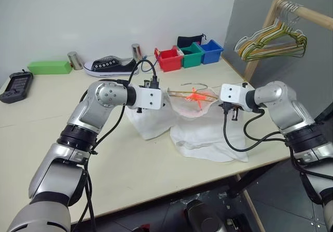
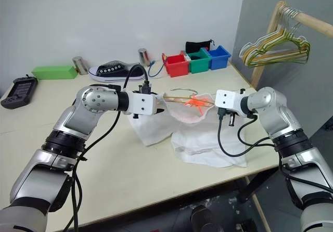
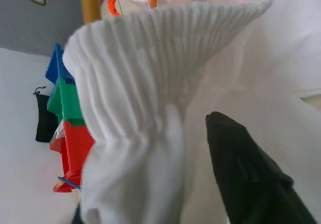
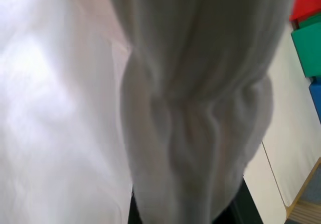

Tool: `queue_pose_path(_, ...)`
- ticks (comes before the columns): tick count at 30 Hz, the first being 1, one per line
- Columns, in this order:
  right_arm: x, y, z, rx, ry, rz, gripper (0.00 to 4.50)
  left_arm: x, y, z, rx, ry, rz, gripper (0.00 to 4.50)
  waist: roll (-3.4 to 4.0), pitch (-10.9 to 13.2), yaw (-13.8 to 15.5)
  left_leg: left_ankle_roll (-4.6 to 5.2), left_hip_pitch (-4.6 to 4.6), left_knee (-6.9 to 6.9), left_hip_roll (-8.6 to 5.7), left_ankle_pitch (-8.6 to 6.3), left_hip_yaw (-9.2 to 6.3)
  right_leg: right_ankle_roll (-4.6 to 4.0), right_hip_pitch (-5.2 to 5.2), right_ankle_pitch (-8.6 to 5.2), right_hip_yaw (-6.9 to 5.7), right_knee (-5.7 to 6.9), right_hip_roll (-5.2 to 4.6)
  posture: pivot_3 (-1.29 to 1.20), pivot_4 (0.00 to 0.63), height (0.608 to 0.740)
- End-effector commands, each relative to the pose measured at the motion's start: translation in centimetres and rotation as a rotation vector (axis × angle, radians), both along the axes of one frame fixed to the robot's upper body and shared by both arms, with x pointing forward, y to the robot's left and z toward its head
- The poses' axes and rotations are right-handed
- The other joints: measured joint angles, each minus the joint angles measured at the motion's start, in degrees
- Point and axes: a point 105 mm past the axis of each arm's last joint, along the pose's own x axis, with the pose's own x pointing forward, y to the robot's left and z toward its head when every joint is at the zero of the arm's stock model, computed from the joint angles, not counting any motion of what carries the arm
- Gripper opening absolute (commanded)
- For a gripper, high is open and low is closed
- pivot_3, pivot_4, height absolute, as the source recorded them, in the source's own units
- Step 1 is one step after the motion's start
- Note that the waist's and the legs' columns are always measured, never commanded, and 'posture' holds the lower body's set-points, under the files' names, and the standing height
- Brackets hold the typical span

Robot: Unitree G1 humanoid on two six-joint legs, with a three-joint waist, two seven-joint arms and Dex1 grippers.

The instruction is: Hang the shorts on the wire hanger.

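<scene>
Two grippers meet over the middle of the cream table (image 1: 62, 117), each at one end of the shorts' gathered waistband. The shorts (image 1: 205, 133) are white and thin; their upper edge is lifted off the table between the two arms, centre of the frame, while the rest of the cloth sags and pools on the tabletop toward the lower right. The left gripper (image 1: 167, 98) sits at the waistband's left end; in the left wrist view one black finger (image 3: 246, 169) stands clear of the ribbed elastic, with cloth bunched beside it, so its fingers are apart and I cannot tell whether they grip anything. The right gripper (image 1: 217, 101) is clamped tight on the waistband's right end; the right wrist view shows the gathered fabric squeezed down into its fingers.

Inside the opened waistband lies the wire hanger (image 1: 193, 92), thin and tan-gold, its small hook curving up just behind the cloth. An orange-red mark (image 1: 196, 95) shows at the same spot.

Further back, a black sneaker (image 1: 110, 66), red, green and blue bins (image 1: 188, 55), and a bunch of hangers (image 1: 271, 40) on a wooden rail at the upper right.
</scene>
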Motion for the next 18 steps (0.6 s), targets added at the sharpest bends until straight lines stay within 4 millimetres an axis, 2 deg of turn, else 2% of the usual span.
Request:
queue_pose_path(1,-0.2,-0.4,1.5,0.057,-0.046,-0.028,0.00,-0.6,0.4,3.2,-0.107,-0.027,-0.017,3.05,0.00,0.0,0.0,0.00,0.00,0.01,-0.01,0.00,0.00,0.00,0.01,0.00,0.00,0.00,0.00,-0.31,0.024,0.740)
queue_pose_path(7,-0.9,-0.4,0.3,0.141,0.000,-0.083,0.00,-1.3,-0.1,7.5,-0.308,-0.058,-0.054,4.41,-0.01,0.0,0.0,0.00,0.00,0.03,0.00,0.00,-0.02,0.00,0.02,0.00,-0.01,0.01,0.00,-0.32,0.013,0.740)
queue_pose_path(9,-1.1,-0.3,-0.1,0.180,0.018,-0.109,0.00,-1.4,0.1,8.3,-0.346,-0.053,-0.048,4.47,-0.01,0.0,0.0,0.00,0.00,0.06,-0.01,0.00,-0.05,0.00,0.03,0.00,-0.03,0.02,0.00,-0.32,0.013,0.740)
queue_pose_path(13,-1.7,-0.4,-1.1,0.304,0.078,-0.201,0.00,-1.6,1.3,8.6,-0.384,-0.004,-0.004,4.47,0.03,-0.1,-0.1,0.00,0.02,0.07,-0.01,0.00,-0.05,0.01,0.06,0.00,-0.04,0.02,0.00,-0.33,0.009,0.740)
queue_pose_path(16,-2.1,-0.9,-1.3,0.434,0.112,-0.344,0.00,-1.4,2.3,8.4,-0.427,0.041,0.050,4.47,0.04,-0.1,-0.1,0.00,0.01,0.08,0.00,0.00,-0.09,0.00,0.07,0.00,-0.06,0.04,0.00,-0.34,0.011,0.740)
queue_pose_path(18,-2.9,-1.4,-1.5,0.495,0.140,-0.431,0.00,-1.6,2.2,7.6,-0.455,0.088,0.067,4.47,0.10,-0.2,-0.1,0.00,0.01,0.10,0.00,0.00,-0.10,0.00,0.07,0.00,-0.06,0.07,0.00,-0.35,0.013,0.740)
